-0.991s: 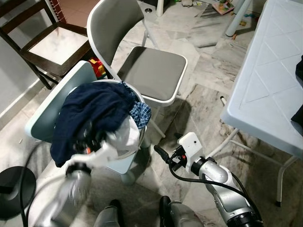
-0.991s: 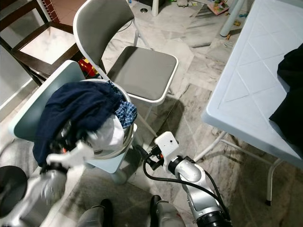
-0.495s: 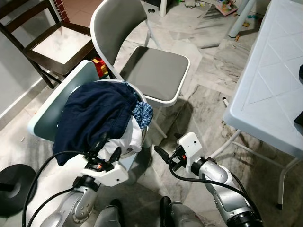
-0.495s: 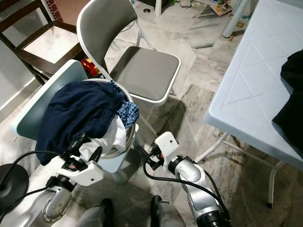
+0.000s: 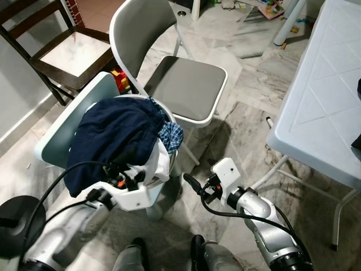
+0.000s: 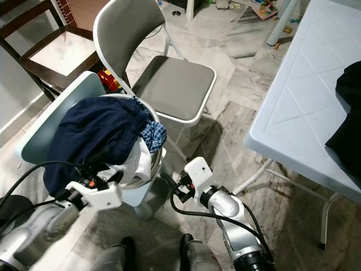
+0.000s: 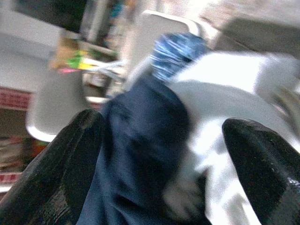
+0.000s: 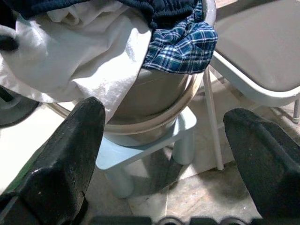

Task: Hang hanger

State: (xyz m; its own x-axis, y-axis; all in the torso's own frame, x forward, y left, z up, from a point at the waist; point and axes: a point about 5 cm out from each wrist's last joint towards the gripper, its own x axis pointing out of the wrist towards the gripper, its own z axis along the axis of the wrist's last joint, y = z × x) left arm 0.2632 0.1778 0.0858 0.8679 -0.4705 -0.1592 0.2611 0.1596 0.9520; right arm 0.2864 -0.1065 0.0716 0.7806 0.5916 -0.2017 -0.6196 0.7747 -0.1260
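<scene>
Navy garment (image 5: 115, 138): draped over the laundry basket (image 6: 148, 167).
Left gripper (image 5: 128, 175): fingers spread, at the basket's near rim, touching clothes.
Right gripper (image 5: 192, 184): fingers apart, empty, beside basket.
Hanger: could not be made out.

You have no readable text, label, brand, number or sign anywhere here; the coloured clutter on the floor far beyond both grippers is too small and blurred to make out.
</scene>
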